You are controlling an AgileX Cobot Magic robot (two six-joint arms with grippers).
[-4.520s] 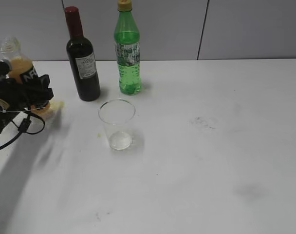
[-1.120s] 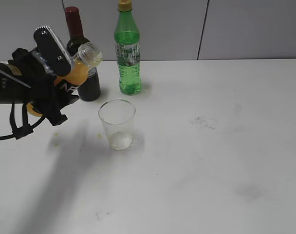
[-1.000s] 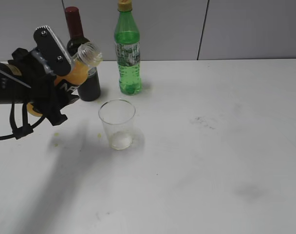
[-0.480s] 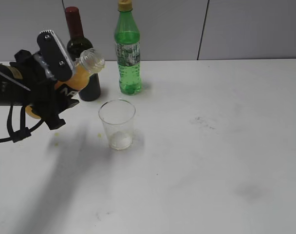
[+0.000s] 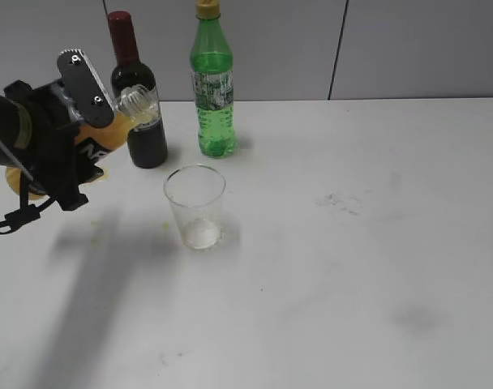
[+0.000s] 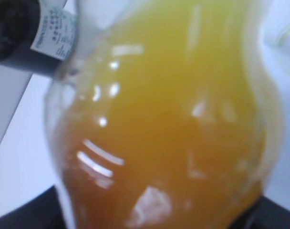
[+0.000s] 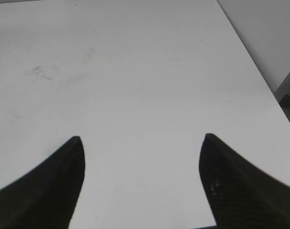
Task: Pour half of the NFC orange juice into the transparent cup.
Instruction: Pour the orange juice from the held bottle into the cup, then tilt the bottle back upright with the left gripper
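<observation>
My left gripper (image 5: 83, 134) is shut on the NFC orange juice bottle (image 5: 110, 127) and holds it above the table at the left, tilted with its open clear neck pointing right, in front of the dark wine bottle. The juice fills the left wrist view (image 6: 169, 124); the jaws show at the bottom corners there. The transparent cup (image 5: 195, 206) stands upright on the table, to the right of and below the bottle's neck, apart from it. My right gripper (image 7: 141, 143) is open and empty over bare table; it does not show in the exterior view.
A dark wine bottle with a red cap (image 5: 137, 97) and a green soda bottle (image 5: 213, 85) stand at the back. The wine bottle's label also shows in the left wrist view (image 6: 52, 31). The white table (image 5: 352, 243) has faint smudges. Its right edge (image 7: 259, 76) shows.
My left gripper lifted the juice bottle off the table and tilted it toward the cup. In the last half second it drew back to the left with the bottle. The cup has not moved.
</observation>
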